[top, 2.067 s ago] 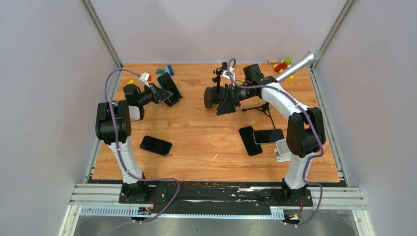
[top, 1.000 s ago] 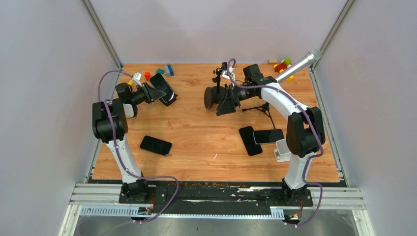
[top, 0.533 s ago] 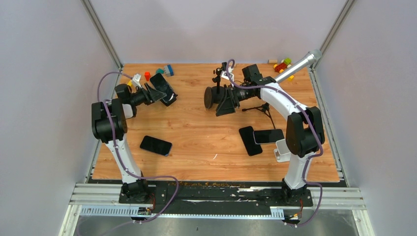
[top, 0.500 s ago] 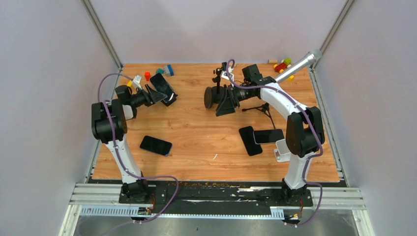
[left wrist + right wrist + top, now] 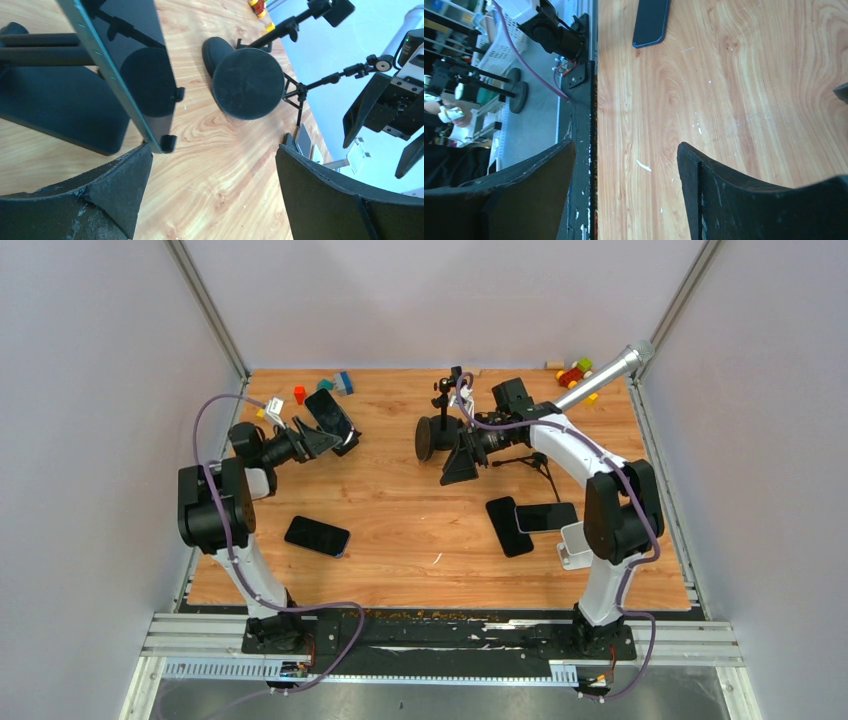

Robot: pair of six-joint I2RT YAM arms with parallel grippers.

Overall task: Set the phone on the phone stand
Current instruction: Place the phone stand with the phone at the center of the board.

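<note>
A spare phone (image 5: 317, 536) lies flat at seven o'clock. Near centre, the right gripper (image 5: 462, 455) is spread and holds nothing. At ten o'clock the left gripper (image 5: 318, 440) is spread wide. Just beyond it, the phone (image 5: 330, 412) leans tilted on its stand (image 5: 60, 107), seemingly clear of the fingers.

The phone (image 5: 330, 410) leans tilted on the phone stand (image 5: 349, 445), the left gripper (image 5: 321, 440) just beside it, jaws apart.
</note>
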